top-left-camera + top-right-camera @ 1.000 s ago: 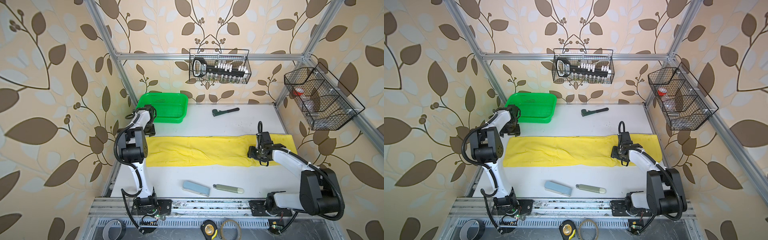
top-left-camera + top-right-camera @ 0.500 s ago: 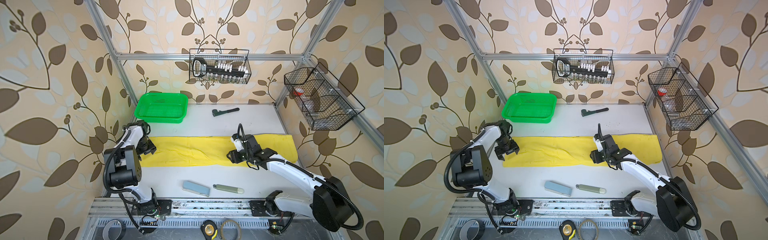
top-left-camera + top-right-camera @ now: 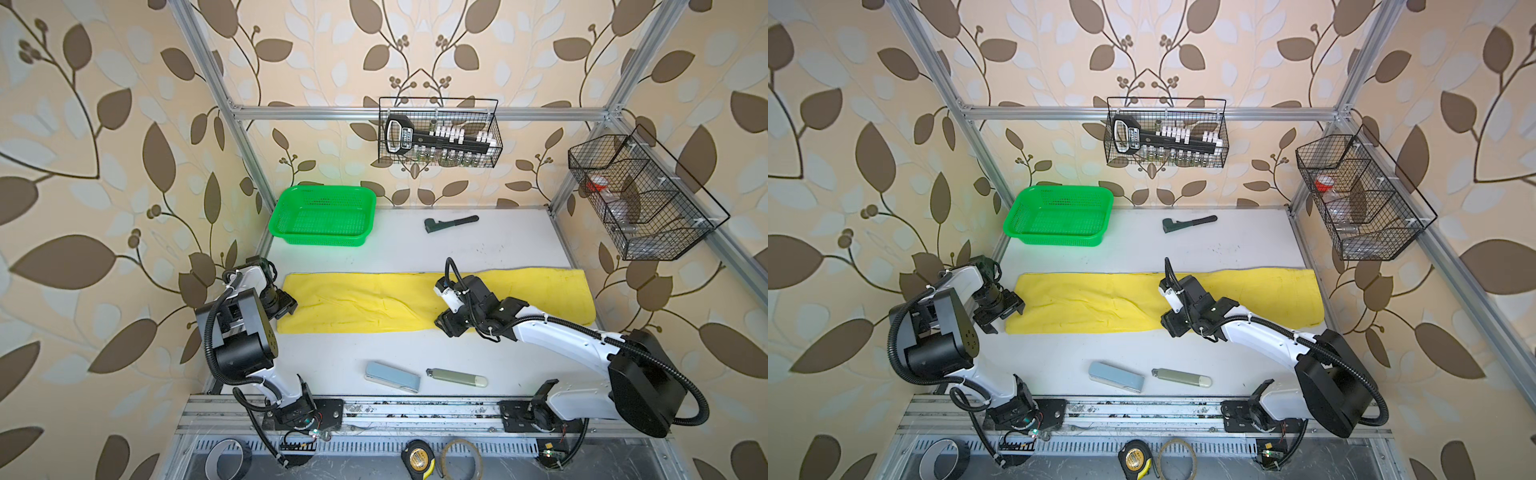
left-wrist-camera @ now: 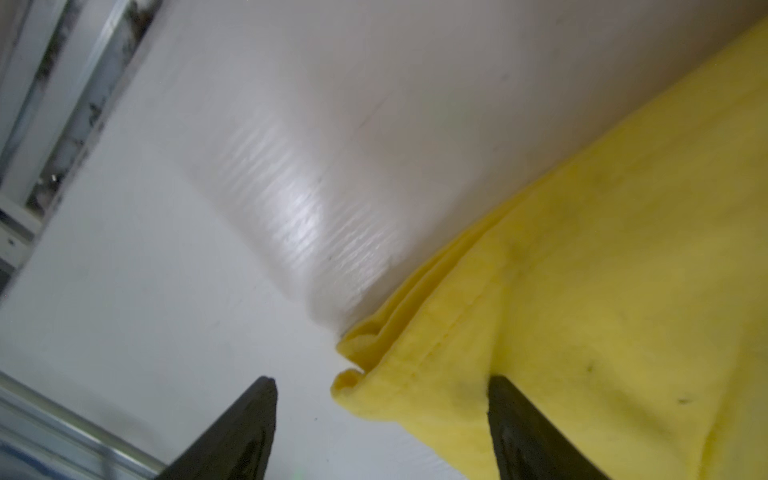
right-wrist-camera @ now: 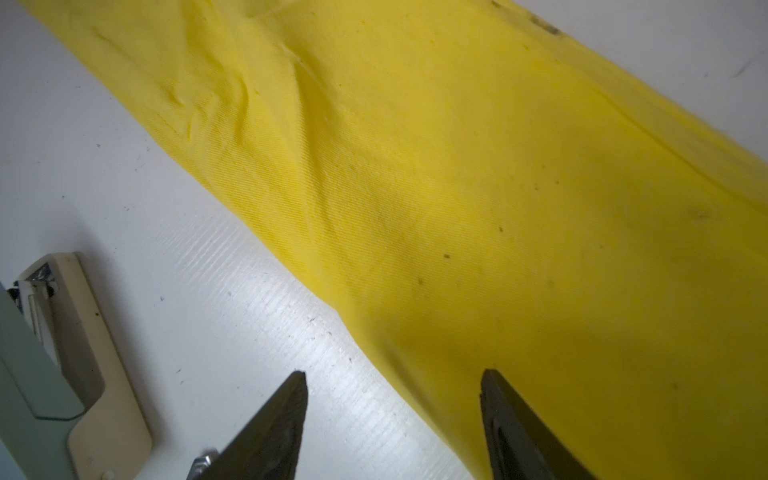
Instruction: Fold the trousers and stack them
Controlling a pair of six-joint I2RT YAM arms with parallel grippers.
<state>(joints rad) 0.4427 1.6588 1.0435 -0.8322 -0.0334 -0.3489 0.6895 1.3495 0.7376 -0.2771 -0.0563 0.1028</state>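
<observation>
Across the white counter (image 3: 490,245) I see the yellow trousers (image 3: 365,301) lying flat in one long strip. My left gripper (image 4: 380,386) gapes over their end corner; my right gripper (image 5: 392,378) stands open astride their near edge.

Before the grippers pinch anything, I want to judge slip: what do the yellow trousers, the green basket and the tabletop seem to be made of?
The trousers: woven cloth, matte, perhaps cotton twill; fine diagonal ribs and soft creases show. The green basket: moulded plastic, slightly glossy; perforated mesh walls. The tabletop: smooth white sheet, semi-gloss, perhaps plastic or laminate; streaked glare.
</observation>
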